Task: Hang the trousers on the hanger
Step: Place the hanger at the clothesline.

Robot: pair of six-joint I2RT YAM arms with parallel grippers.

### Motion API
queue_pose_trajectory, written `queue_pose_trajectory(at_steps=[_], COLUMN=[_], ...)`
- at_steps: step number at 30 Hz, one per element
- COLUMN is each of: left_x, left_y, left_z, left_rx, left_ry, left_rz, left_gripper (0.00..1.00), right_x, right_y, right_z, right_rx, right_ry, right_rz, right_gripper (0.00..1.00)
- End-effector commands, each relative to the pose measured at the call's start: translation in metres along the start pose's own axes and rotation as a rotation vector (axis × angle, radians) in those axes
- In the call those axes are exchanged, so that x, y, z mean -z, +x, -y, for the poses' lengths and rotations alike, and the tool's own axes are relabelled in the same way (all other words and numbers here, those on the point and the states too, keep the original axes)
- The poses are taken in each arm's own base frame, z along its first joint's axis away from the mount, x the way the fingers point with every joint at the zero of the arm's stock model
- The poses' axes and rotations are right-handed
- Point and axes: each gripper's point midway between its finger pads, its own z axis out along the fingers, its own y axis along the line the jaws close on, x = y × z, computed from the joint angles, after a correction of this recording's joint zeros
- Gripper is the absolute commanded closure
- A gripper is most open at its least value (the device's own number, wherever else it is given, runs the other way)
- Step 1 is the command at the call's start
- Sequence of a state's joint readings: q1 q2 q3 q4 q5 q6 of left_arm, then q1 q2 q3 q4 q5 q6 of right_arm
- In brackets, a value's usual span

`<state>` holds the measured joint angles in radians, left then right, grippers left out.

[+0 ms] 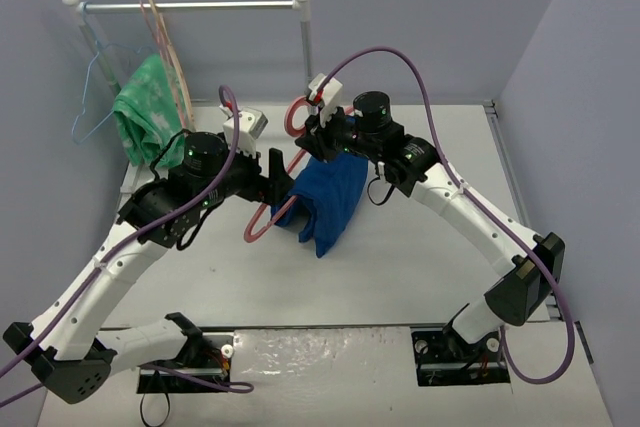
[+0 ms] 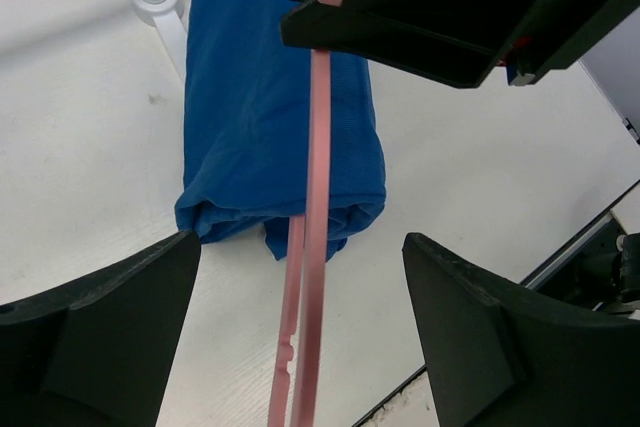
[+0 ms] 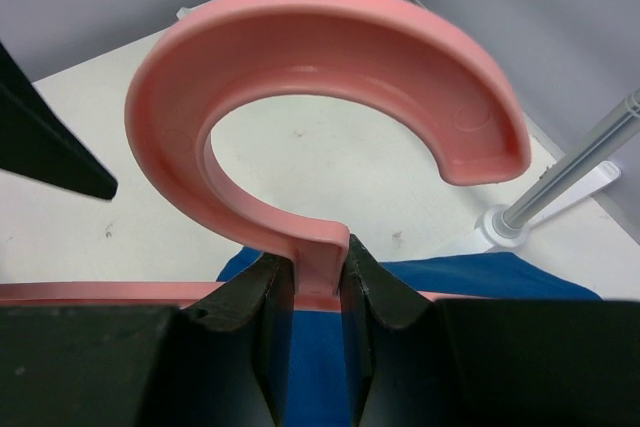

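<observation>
Looking from above, the trousers (image 1: 325, 202) hang folded over the hanger (image 1: 262, 219), held by the right gripper (image 1: 325, 132). Left wrist: left gripper (image 2: 300, 337) jaws apart, flanking the bar, not touching. Right wrist: jaws clamped on the hook's neck. Draping seems done; next, close left on the hanger

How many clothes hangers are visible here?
3: pink plastic hanger in the right end effector; thin light-blue wire hanger and beige hanger on the rail; the green cloth may hide another.
</observation>
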<state>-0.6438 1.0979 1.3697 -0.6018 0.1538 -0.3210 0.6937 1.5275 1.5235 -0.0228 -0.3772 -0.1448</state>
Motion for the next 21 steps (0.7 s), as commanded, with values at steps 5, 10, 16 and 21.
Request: queue_pose_trajectory(at_steps=[5, 10, 16, 21], left_x=[-0.015, -0.023, -0.025, -0.022], left_y=[-0.013, -0.014, -0.021, -0.024], left_z=[0.007, -0.002, 0.002, 0.005], left_rx=[-0.074, -0.097, -0.105, -0.11], left_ry=[-0.042, -0.092, -0.075, -0.057], left_rz=[0.034, 0.034, 0.072, 0.093], left_gripper=[0.28, 0.36, 0.52, 0.71], right_x=[0.02, 0.019, 0.018, 0.016], right_y=[-0.104, -0.103, -0.099, -0.094], right_z=[0.011, 0.008, 0.006, 0.007], right_rx=[0.139, 0.138, 0.135, 0.135], right_ry=[0.069, 0.053, 0.045, 0.046], right_rz=[0.283, 0.282, 0.273, 0.265], right_gripper=[1.0, 1.0, 1.0, 1.0])
